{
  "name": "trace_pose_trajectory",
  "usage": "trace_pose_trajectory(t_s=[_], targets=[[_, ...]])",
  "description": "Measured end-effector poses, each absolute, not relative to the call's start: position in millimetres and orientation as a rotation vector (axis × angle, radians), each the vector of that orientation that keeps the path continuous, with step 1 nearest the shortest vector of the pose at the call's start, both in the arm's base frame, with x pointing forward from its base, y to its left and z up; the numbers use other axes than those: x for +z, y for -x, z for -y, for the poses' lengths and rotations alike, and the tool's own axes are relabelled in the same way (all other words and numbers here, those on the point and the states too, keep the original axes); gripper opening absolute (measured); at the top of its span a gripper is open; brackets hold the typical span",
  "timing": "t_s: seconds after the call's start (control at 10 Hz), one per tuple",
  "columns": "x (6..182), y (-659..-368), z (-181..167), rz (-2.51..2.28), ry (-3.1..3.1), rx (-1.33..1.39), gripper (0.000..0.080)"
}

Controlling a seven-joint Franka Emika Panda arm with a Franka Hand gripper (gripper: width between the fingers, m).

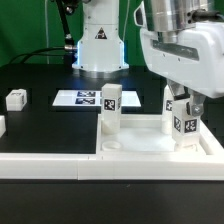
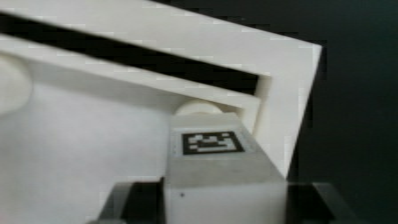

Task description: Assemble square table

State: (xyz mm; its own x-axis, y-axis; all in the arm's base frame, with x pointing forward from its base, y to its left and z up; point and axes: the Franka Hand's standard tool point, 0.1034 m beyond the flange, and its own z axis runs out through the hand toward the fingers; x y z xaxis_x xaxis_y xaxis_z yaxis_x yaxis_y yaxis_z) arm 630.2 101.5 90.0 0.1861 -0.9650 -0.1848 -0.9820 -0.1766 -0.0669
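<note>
The white square table top [image 1: 150, 146] lies low in the exterior view, right of centre, with its raised rim up. One tagged white leg [image 1: 110, 110] stands upright at its far corner on the exterior view's left. My gripper [image 1: 184, 110] is shut on a second tagged leg [image 1: 185, 126] and holds it upright at the near corner on the exterior view's right. In the wrist view this leg [image 2: 215, 150] fills the gap between my dark fingers [image 2: 139, 203], its tag facing the camera. Its far end is at a round socket [image 2: 203, 104] by the top's rim [image 2: 267, 75].
The marker board [image 1: 86, 98] lies in front of the robot base [image 1: 100, 45]. A loose leg [image 1: 16, 99] lies at the exterior view's left, and another white piece [image 1: 2, 126] shows at the left edge. A long white border rail [image 1: 50, 166] runs along the front.
</note>
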Motion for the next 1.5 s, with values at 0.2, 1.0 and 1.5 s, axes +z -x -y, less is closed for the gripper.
trace_pose_trajectory(t_s=[0.2, 1.0, 1.5], targets=[[90.1, -632, -105, -2.023, 2.160, 0.153, 0.0291], [88.4, -631, -105, -1.420, 2.616, 0.064, 0.0646], [78.2, -638, -120, -0.287, 3.110, 0.021, 0.0649]])
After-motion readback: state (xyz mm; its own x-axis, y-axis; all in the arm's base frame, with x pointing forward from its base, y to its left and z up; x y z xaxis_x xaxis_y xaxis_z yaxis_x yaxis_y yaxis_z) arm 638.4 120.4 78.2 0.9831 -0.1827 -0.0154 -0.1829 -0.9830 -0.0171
